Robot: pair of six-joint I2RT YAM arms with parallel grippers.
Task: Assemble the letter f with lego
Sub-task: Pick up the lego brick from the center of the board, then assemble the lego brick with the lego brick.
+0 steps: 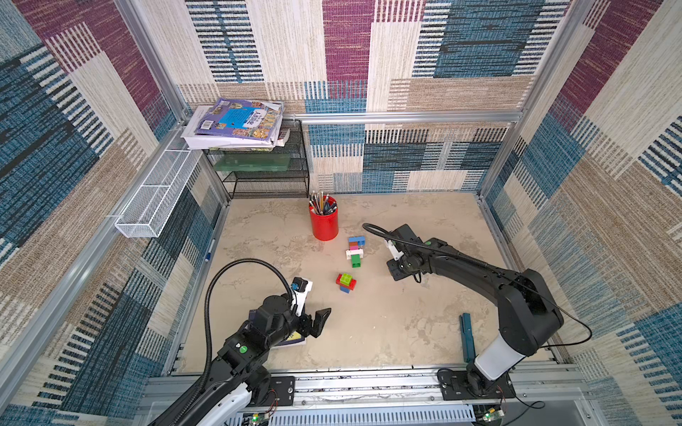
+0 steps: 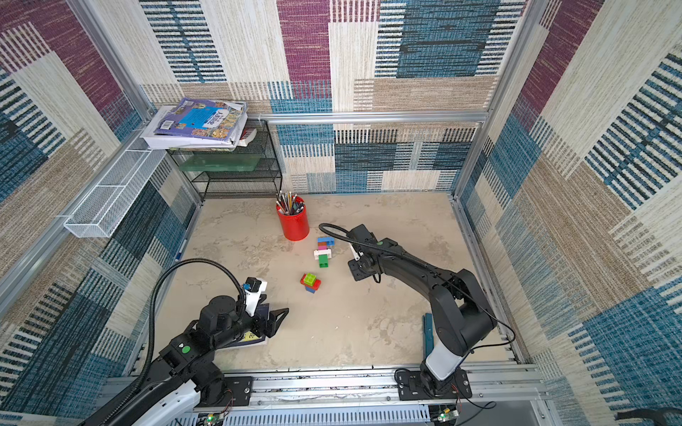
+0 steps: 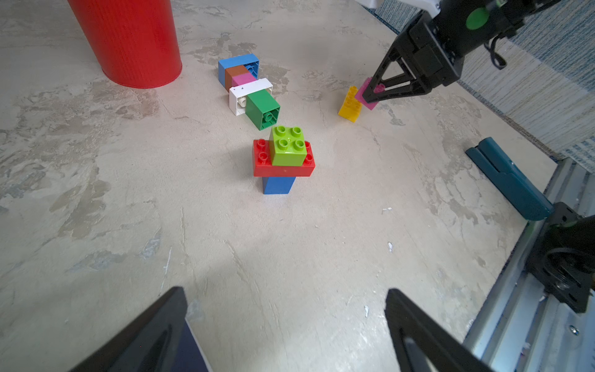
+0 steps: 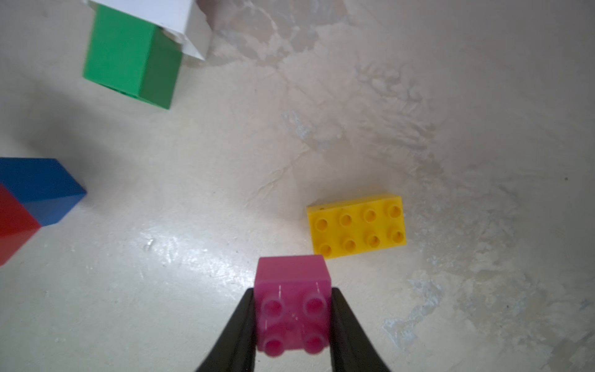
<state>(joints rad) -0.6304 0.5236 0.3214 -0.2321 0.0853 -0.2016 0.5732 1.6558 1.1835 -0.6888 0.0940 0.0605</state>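
Mottled desk (image 1: 387, 332), lego (image 1: 355, 254) half built.
My right jaws pinch the pink brick (image 4: 293, 309), studs clear for stacking; left jaws spread.

I logged the pink brick (image 4: 293, 302) as glossy smooth plastic; tabletop (image 3: 289, 257) looked matt, mottled; walls (image 1: 461, 48) woven cloth; shelf (image 1: 271, 186) black metal mesh.

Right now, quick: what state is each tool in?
Left tool: open, holding nothing.
Right tool: closed on the pink brick.
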